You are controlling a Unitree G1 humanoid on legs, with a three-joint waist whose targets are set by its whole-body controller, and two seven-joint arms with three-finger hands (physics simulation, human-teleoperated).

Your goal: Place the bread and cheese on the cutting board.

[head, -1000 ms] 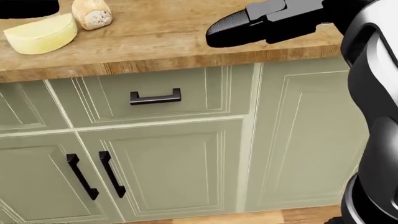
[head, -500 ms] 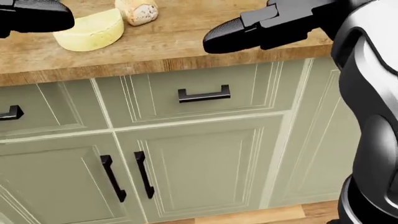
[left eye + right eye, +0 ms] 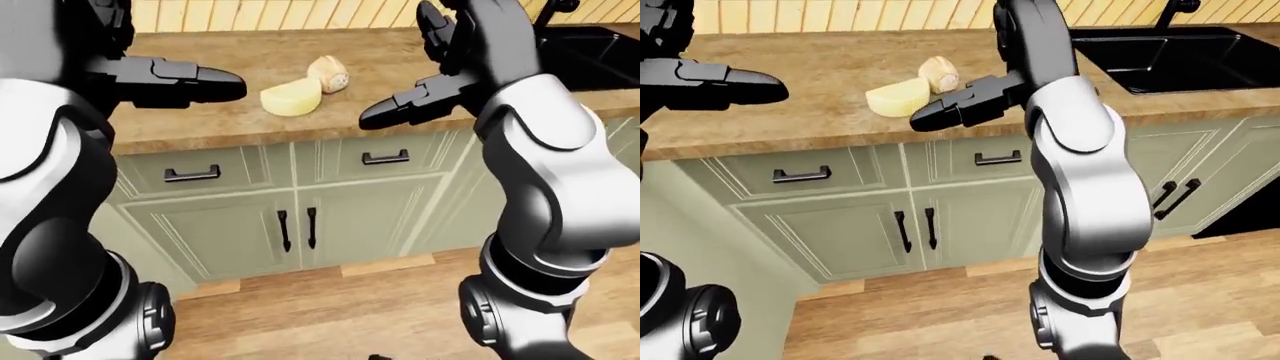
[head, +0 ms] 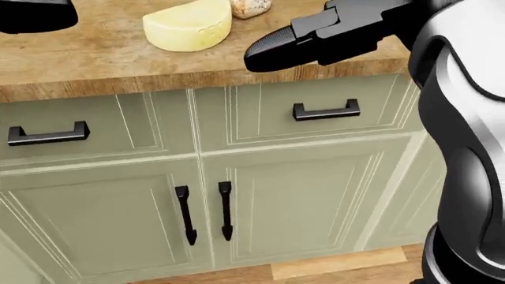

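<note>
A pale yellow half-wheel of cheese (image 4: 189, 25) lies on the wooden countertop (image 3: 230, 127), with a small crusty bread roll (image 3: 329, 73) touching its upper right side. My left hand (image 3: 218, 84) hovers open above the counter, to the left of the cheese, and holds nothing. To the right of the cheese, over the counter's near edge, my right hand (image 3: 383, 115) is also open and empty. Neither hand touches the food. No cutting board shows in any view.
A black sink (image 3: 1170, 52) with a faucet (image 3: 1170, 9) is set into the counter at the right. Below the counter are pale green cabinets with black drawer handles (image 4: 325, 110) and door handles (image 4: 185, 216). Wood floor (image 3: 940, 315) lies beneath.
The whole head view has shifted: cheese, bread and cabinet handles slid to the right, so the camera moved left. The right hand keeps about the same place in the view.
</note>
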